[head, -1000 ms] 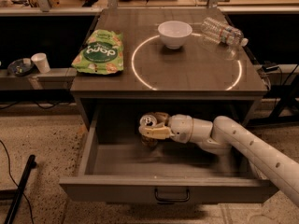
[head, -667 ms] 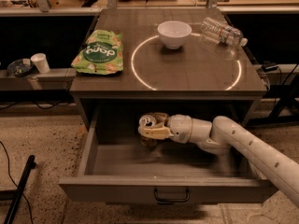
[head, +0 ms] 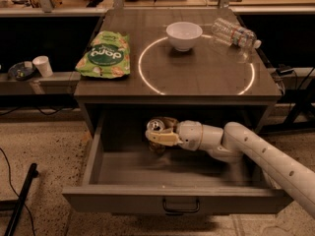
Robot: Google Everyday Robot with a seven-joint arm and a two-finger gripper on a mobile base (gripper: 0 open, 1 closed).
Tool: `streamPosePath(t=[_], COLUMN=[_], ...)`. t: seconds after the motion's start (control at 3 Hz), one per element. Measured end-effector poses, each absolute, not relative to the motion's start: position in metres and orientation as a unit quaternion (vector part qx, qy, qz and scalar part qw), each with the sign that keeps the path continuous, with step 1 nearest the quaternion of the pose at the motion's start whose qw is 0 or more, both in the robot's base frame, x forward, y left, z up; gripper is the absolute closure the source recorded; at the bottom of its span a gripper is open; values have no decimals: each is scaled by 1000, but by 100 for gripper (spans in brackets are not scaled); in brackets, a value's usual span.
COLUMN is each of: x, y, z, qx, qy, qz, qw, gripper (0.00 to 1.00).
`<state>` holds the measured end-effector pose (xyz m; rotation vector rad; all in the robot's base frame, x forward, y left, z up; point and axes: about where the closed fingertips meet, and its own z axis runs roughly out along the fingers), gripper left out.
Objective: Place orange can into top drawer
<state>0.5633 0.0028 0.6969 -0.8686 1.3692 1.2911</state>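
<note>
The orange can (head: 158,127) is upright inside the open top drawer (head: 177,198), near the back at its middle, with its silver top showing. My gripper (head: 157,136) reaches in from the right on a white arm and is opening around the can; one pale finger (head: 165,138) lies across the can's front. The can's lower part is hidden behind the finger, so I cannot tell whether it rests on the drawer floor. The drawer is pulled far out, with its dark handle (head: 181,208) at the front.
On the cabinet top (head: 197,75) lie a green snack bag (head: 104,55) at the left, a white bowl (head: 184,35) at the back middle and a clear plastic bottle (head: 236,33) on its side at the back right. A white cup (head: 43,66) stands on a shelf to the left.
The gripper and the can have shifted very slightly to the left inside the drawer; the gripper has begun to open.
</note>
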Motion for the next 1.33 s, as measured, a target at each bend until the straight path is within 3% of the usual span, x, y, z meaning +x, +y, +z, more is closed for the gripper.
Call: streamPosePath(t=[0.33,0.67,1.33], x=[563,563,562], y=[3,3,2], z=[697,697,704], qx=[-361,-361,-379], qy=[568,568,566], qz=[536,536,522], qw=[509,509,513], gripper=[11,0,0])
